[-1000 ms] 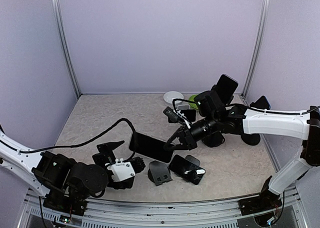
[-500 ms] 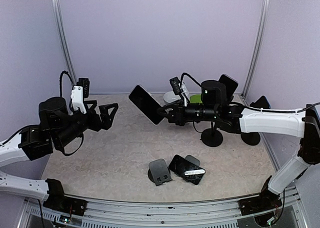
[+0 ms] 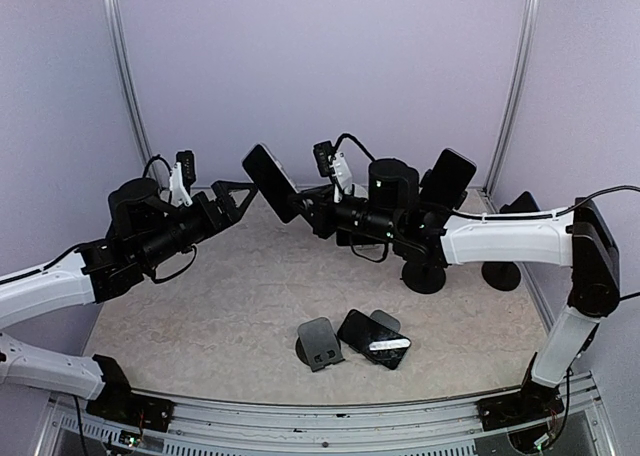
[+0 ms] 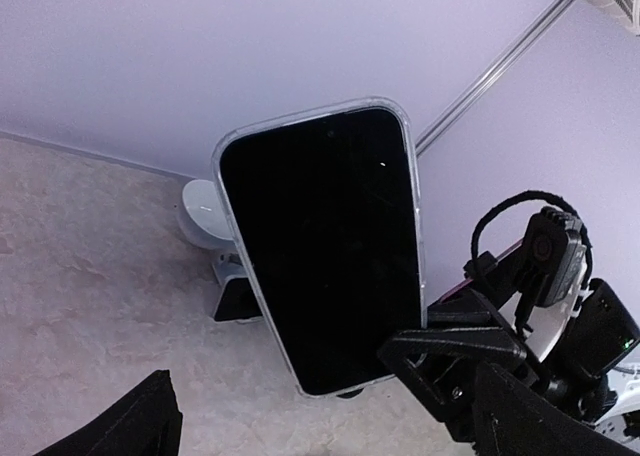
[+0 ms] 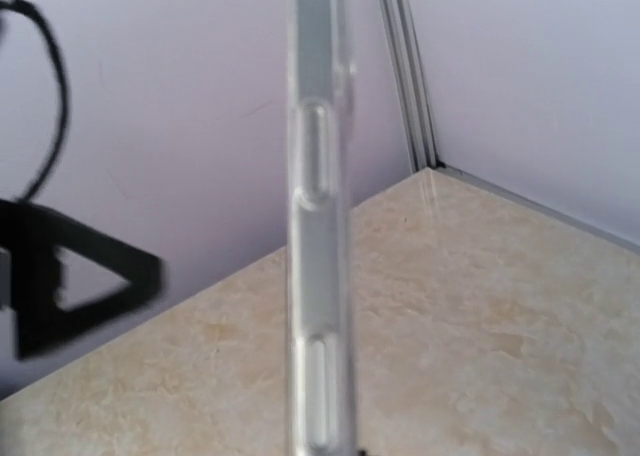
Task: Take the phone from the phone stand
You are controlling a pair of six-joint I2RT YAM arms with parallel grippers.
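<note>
1. Beige marbled table (image 3: pixel 200 306) lay well below the action. A low black stand (image 3: pixel 320 343) and a flat-lying spare phone (image 3: pixel 372 338) sat just beside each other near its front edge, neither being handled.
2. Reaching across the workspace towards its partner, the right arm had the right gripper (image 3: pixel 305 208) clamped on the lower end of the phone (image 3: pixel 268 183). It held the handset aloft and tilted over the far middle of the table, clear of every stand. The pose read as a phone already lifted free and offered across.
3. Opposite, the left gripper (image 3: pixel 232 198) stood with its jaws spread wide and empty, near the phone's upper end but not touching it. Its wrist camera framed the whole handset above its own fingers (image 4: pixel 120 426), which suggested it was lined up to receive.
4. Behind the right arm, a tall pedestal stand (image 3: pixel 425 274) carried another phone (image 3: pixel 448 176), propped upright and untouched.
5. Face-on, the held phone showed a glossy black screen (image 4: pixel 320 246), dark and unlit, inside a clear case (image 4: pixel 222 216) with rounded corners and a pale rim.
6. Edge-on in the right wrist view, it was a thin translucent strip with moulded button covers (image 5: pixel 318 166) along its side.
</note>
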